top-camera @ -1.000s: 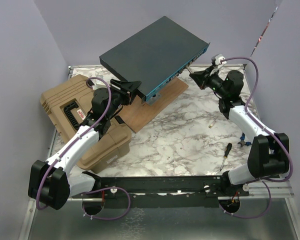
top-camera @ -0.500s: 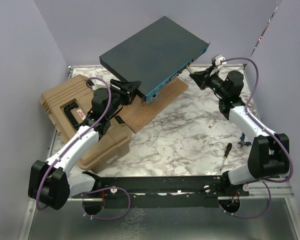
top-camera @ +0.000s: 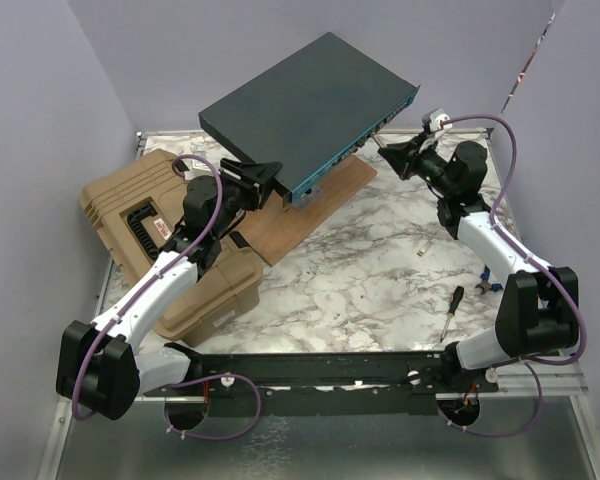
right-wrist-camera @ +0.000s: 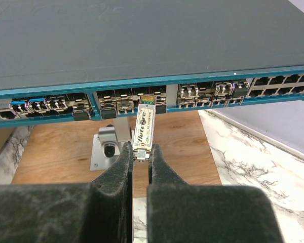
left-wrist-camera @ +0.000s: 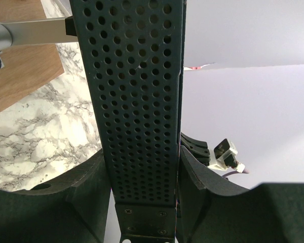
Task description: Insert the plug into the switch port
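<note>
Nearest the arm bases, a screwdriver (top-camera: 450, 312) lay on the marble table (top-camera: 360, 270), right side. A tan ribbed case (top-camera: 130, 205) sat at left under the left arm. The left gripper (top-camera: 268, 178) was clamped on the switch (top-camera: 310, 105), its fingers (left-wrist-camera: 91, 185) pressed to either face of the perforated side panel. The right gripper (right-wrist-camera: 141, 152) pinched the plug (right-wrist-camera: 145, 126) by its rear end. The plug pointed at the teal front face, tip at the mouth of a port near mid-row; insertion depth could not be told. The switch sat tilted, raised above a wooden board (top-camera: 315, 210), with a metal bracket (right-wrist-camera: 109, 144) standing on the board beneath it.
</note>
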